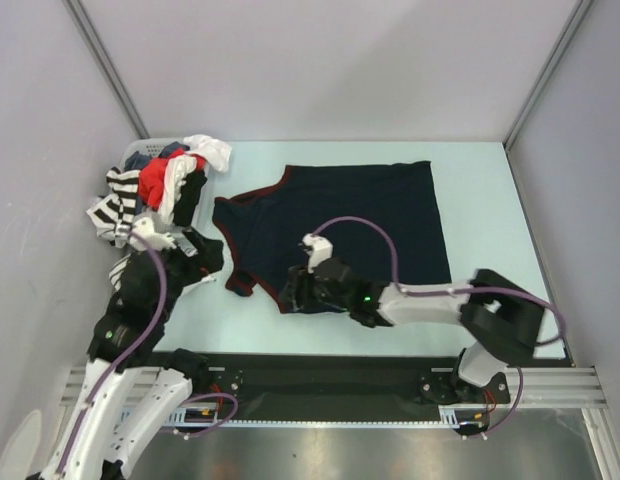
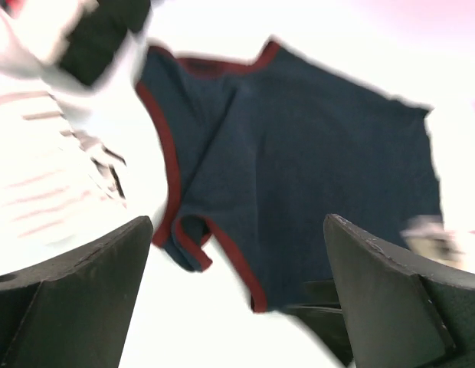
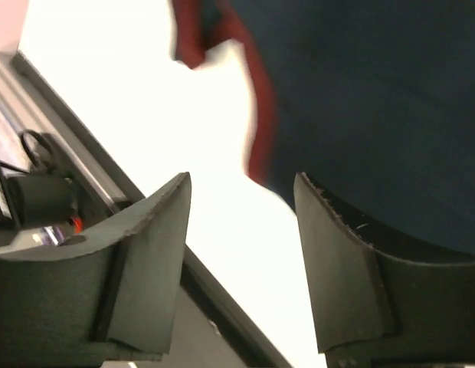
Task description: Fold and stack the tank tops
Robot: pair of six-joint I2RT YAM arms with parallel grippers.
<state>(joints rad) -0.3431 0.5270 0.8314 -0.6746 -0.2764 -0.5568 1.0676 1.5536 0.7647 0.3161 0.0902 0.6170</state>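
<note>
On the pale blue table (image 1: 490,190) the navy tank top (image 1: 370,215) is lying flat at centre, and the striped tank top (image 2: 38,176) is lying bunched at the left by the clothes pile (image 1: 170,175). Both grippers are hanging empty: the left gripper (image 2: 237,221) wide open near the pile, the right gripper (image 3: 241,180) partly open over the navy top's near-left corner.

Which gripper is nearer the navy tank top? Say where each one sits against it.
Right. The right gripper is over the near left corner of the navy tank top. The left gripper is off the cloth, to its left, by the clothes pile.
</note>
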